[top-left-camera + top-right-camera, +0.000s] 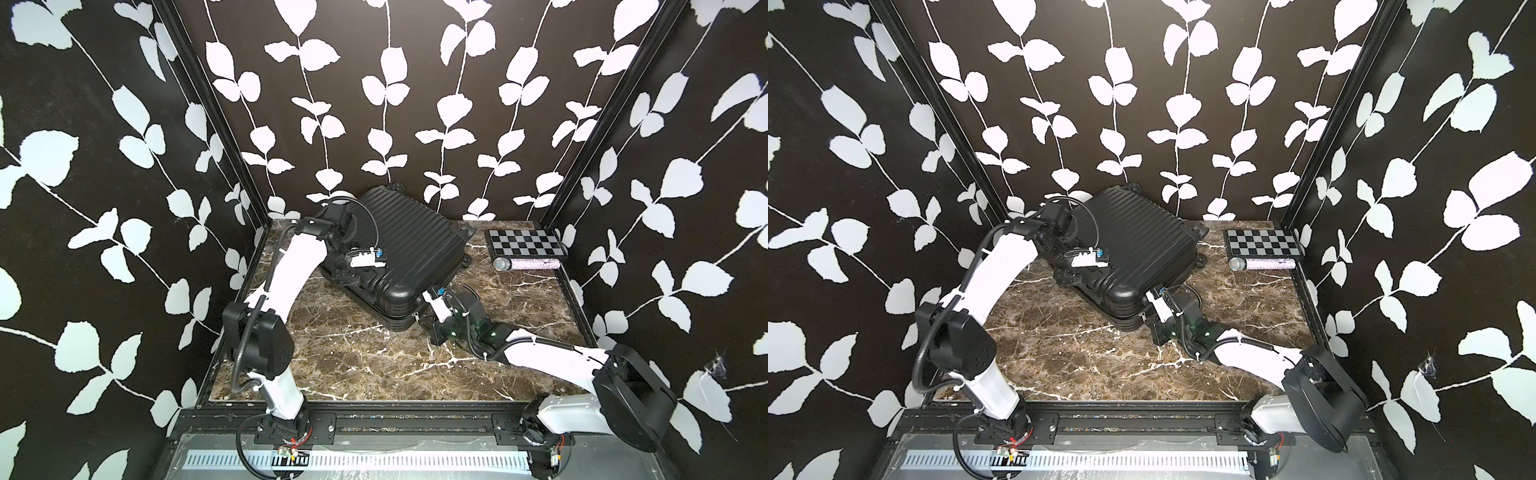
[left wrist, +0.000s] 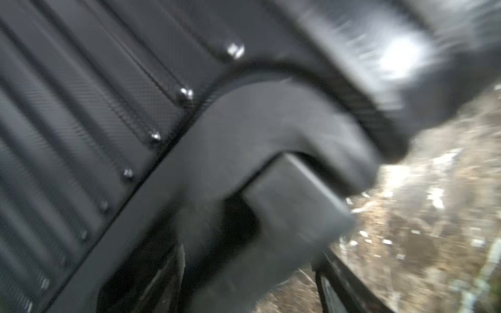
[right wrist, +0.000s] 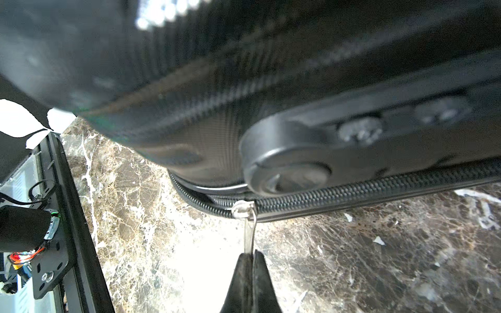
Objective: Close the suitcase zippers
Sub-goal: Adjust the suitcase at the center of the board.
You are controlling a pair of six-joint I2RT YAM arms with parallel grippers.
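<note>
right gripper (image 3: 250, 253) clenched on the zipper pull (image 3: 249, 230) just ahead of it, the zipper track (image 3: 352, 190) running crosswise along the suitcase (image 3: 189, 103) rim.

A black-and-white checkered board (image 1: 524, 243) lies flat on the brown marbled worktop (image 1: 365, 357). Just beside the board's near edge lies what looks like a glittery microphone (image 1: 525, 263), parallel to it. Behind the board rise black walls (image 1: 374, 83) printed with white leaves.
</note>
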